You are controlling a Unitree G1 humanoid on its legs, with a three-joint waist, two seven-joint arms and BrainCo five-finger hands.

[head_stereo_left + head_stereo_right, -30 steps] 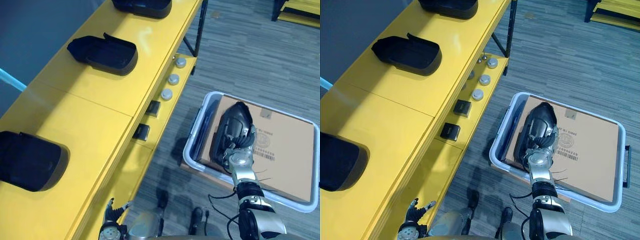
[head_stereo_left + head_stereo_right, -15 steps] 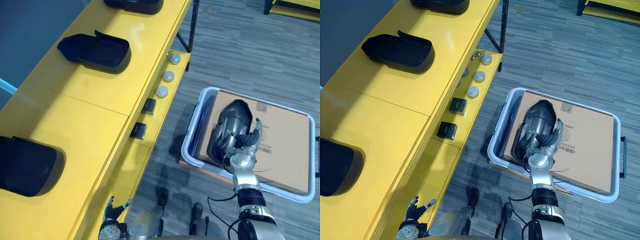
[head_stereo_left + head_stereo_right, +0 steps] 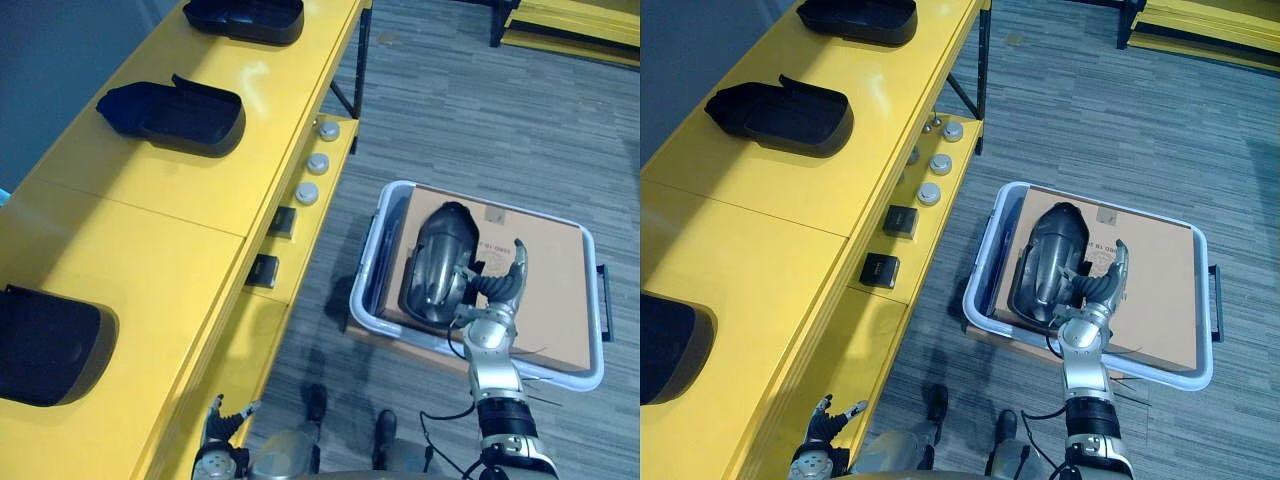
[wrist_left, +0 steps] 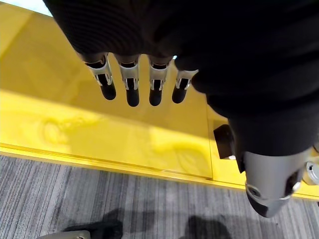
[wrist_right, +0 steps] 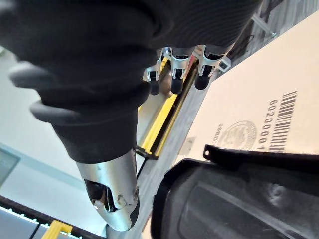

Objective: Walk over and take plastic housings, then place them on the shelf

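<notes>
Three housings are seen set out along the yellow shelf: a far housing, a middle housing and a near housing, well apart from one another. A fourth housing lies on the floor-side, on cardboard inside a pale bin beside the shelf.

The right hand is held over the cardboard, just beside that fourth housing. Its fingers are spread and straight, and nothing is gripped. Whether the thumb touches the housing's edge cannot be told.

The left hand is held low by the shelf's front edge. Its fingers are straight and slightly apart, and nothing is carried in it.

The task is judged to be well advanced: three pieces are placed, and one piece is left to be taken from the bin. That piece has not yet been grasped or lifted. What remains is judged to be a closing of the right fingers round it, a lift clear of the bin's rim, a turn toward the shelf, and a setting-down in the open stretch between the middle and near housings.
</notes>
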